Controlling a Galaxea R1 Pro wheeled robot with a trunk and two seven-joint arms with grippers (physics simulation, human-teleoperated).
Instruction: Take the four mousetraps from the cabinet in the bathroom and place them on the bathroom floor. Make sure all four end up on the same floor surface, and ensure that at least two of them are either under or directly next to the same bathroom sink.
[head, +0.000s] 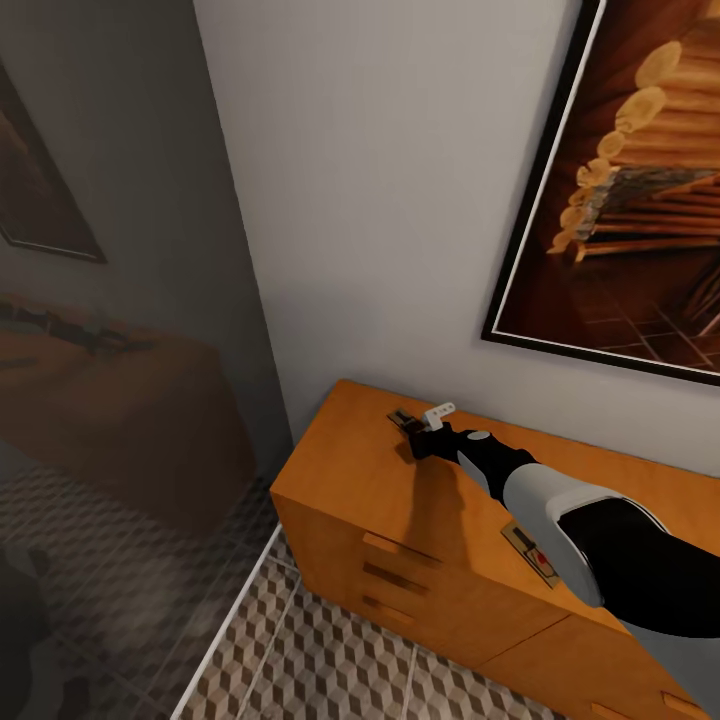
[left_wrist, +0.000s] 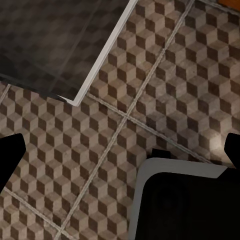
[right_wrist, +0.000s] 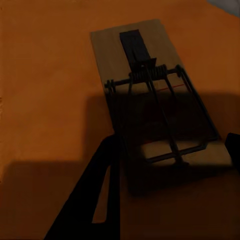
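Note:
The orange-brown cabinet stands against the wall, with the patterned bathroom floor in front of it. One mousetrap lies at the back left of its top. My right gripper is right over it. In the right wrist view the mousetrap lies flat between my fingers, and the right gripper stands open astride its near end. A second mousetrap lies nearer the cabinet's front, partly hidden by my forearm. The left gripper hangs open above the bathroom floor.
A glass shower panel with a white base strip closes off the left. A framed picture hangs on the wall above the cabinet. My own base sits under the left gripper.

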